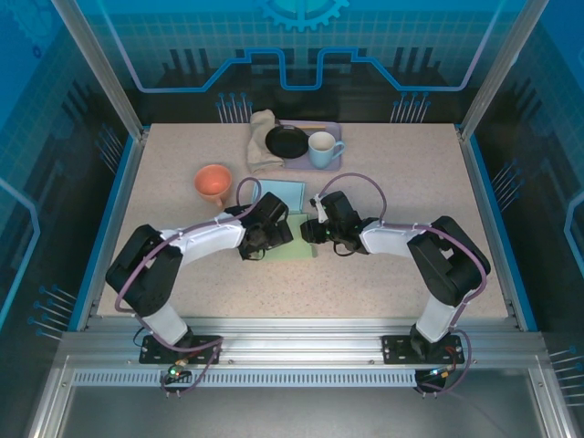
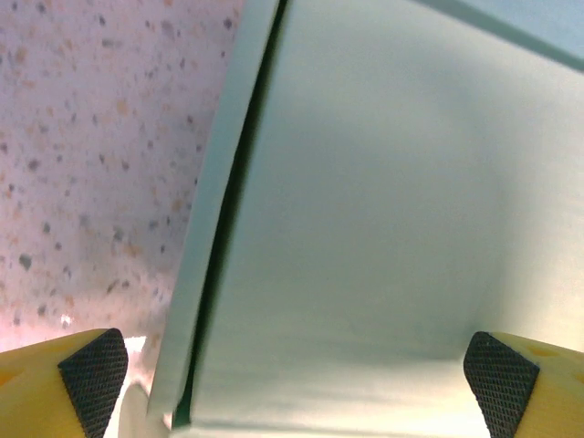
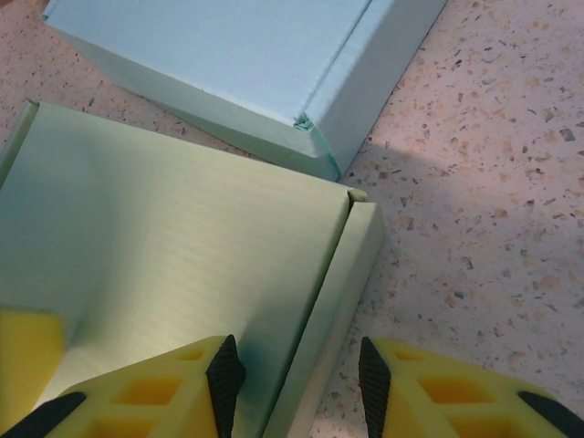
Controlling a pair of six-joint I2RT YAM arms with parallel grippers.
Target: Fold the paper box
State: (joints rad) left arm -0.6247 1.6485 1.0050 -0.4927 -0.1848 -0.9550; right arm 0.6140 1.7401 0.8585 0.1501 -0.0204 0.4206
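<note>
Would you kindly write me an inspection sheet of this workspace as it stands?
Surface: speckled tabletop, no spills seen.
Job's things: green paper box, mostly flat, between both arms.
Clutter: light blue box just behind it; orange cup; tray with black plate and light blue mug; beige cloth at its left.
Grippers: left gripper open, fingers straddling the green panel; right gripper open, a side flap between its fingers.
Cables: purple cables loop along both arms.
Surroundings: blue enclosure walls; aluminium frame in front.

Orange cup (image 1: pixel 213 182), cloth (image 1: pixel 261 139), tray (image 1: pixel 334 129) bearing black plate (image 1: pixel 286 141) and mug (image 1: pixel 321 149).
</note>
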